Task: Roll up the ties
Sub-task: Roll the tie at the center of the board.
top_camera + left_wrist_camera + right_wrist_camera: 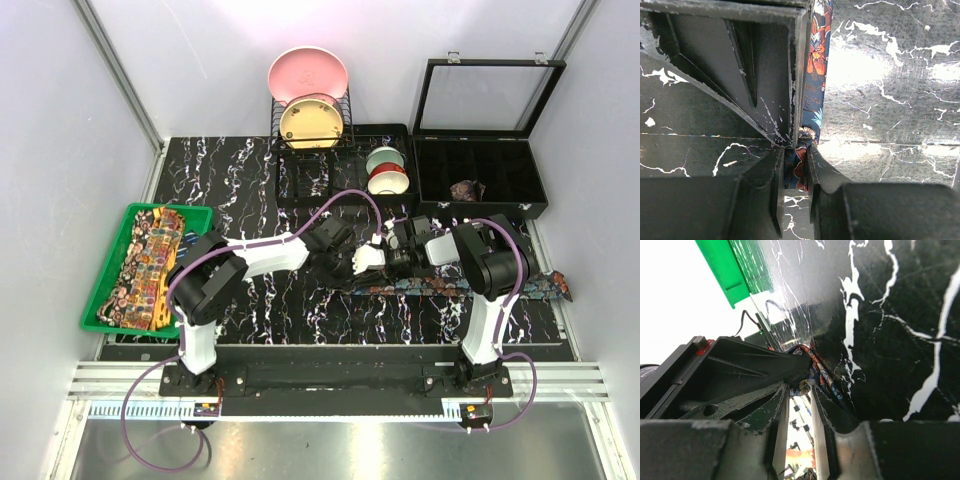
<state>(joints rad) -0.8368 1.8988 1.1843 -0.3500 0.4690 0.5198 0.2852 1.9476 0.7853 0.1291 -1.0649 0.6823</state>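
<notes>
A dark blue tie [470, 287] with reddish motifs lies stretched along the right half of the black marbled table [250, 170]. Both grippers meet at its left end. My left gripper [340, 260] is shut on that end, and the fabric [815, 55] shows pinched between its jaws [796, 152]. My right gripper [360, 264] faces it, its tips [801, 387] closed narrowly on a fold of the same tie [832, 385]. Yellow-orange paisley ties [150, 265] lie in a green tray [100, 300] at the left. A small brownish rolled tie [466, 189] sits in the black box.
A black compartment box [500, 205] with its lid raised stands at the back right. A dish rack at the back holds a pink plate [307, 75] and a yellow plate [310, 122], with stacked bowls [386, 170] beside it.
</notes>
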